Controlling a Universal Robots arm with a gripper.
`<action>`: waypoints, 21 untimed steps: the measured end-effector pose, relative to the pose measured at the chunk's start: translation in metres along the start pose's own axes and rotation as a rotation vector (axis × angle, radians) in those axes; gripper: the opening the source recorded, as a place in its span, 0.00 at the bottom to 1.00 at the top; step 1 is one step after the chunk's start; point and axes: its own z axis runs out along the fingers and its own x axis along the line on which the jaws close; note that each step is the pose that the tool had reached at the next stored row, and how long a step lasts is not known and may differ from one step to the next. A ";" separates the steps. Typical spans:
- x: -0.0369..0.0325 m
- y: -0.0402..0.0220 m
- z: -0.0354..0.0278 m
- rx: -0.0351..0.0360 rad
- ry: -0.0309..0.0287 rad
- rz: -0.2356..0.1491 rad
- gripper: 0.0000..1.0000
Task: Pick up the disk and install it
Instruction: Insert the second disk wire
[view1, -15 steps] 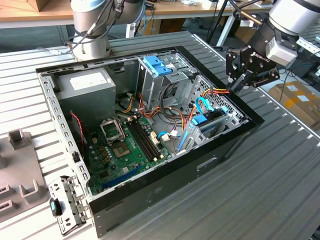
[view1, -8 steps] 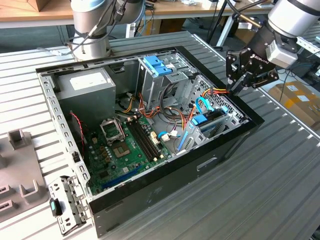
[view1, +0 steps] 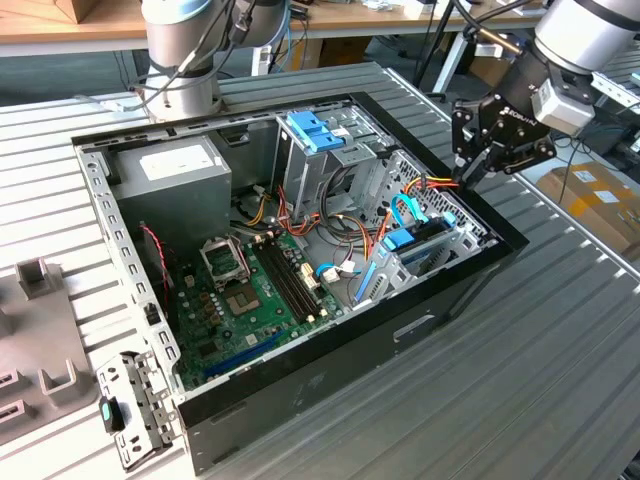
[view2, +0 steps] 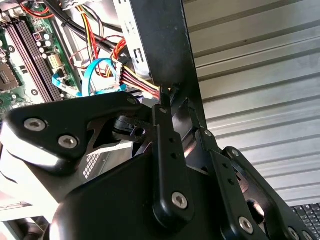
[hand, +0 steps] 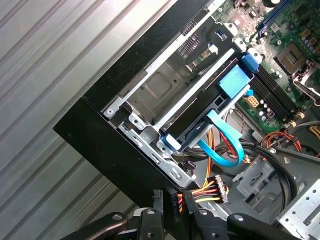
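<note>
Where its fingers nearly meet, hand (view1: 470, 172) on power connector (hand: 216, 187).

Support: ribbed grey metal table (view1: 560, 330), slats running lengthwise. Directly on it: open black computer case (view1: 330, 370), lying on its side, interior facing up; grey plastic fixture (view1: 35, 340) at the exterior view's left edge, apart from the case; arm base (view1: 180, 95) behind the case

You see a matt black metal computer case (view1: 330, 375) on a ribbed grey metal table (view1: 560, 330). The black gripper (view1: 468, 178) looks like satin-finished metal, and its pads are perhaps rubber.
</note>
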 end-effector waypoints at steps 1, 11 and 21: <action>-0.0003 -0.0005 0.0002 0.0000 -0.0001 -0.001 0.29; -0.0011 -0.0032 0.0008 -0.0003 -0.0002 -0.003 0.21; -0.0012 -0.0032 0.0001 -0.0002 -0.0004 -0.004 0.16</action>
